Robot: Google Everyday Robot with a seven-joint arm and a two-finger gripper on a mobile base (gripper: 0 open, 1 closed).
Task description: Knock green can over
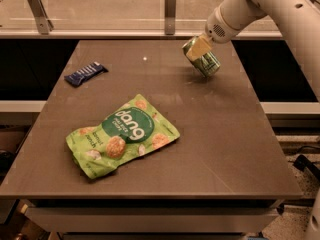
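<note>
Your gripper (200,48) is over the far right part of the table (215,134), against the green can (207,62), which is tilted near the right edge. The gripper hides the can's top, but the can is clamped. The arm (280,4) is cut off at the upper right. There is bare tabletop in front of the can; the snack bag (122,134) and blue wrapper (86,73) lie well apart to the left

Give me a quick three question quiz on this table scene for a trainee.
1. True or false: the green can stands upright on the table.
2. Which lies nearest the table's front edge? A blue wrapper, B snack bag, C green can.
3. Fill in: the end effector is over the table's far ___ part.
Key: 1 false, the can is tilted. 2 B. 3 right, at the can's upper end.
</note>
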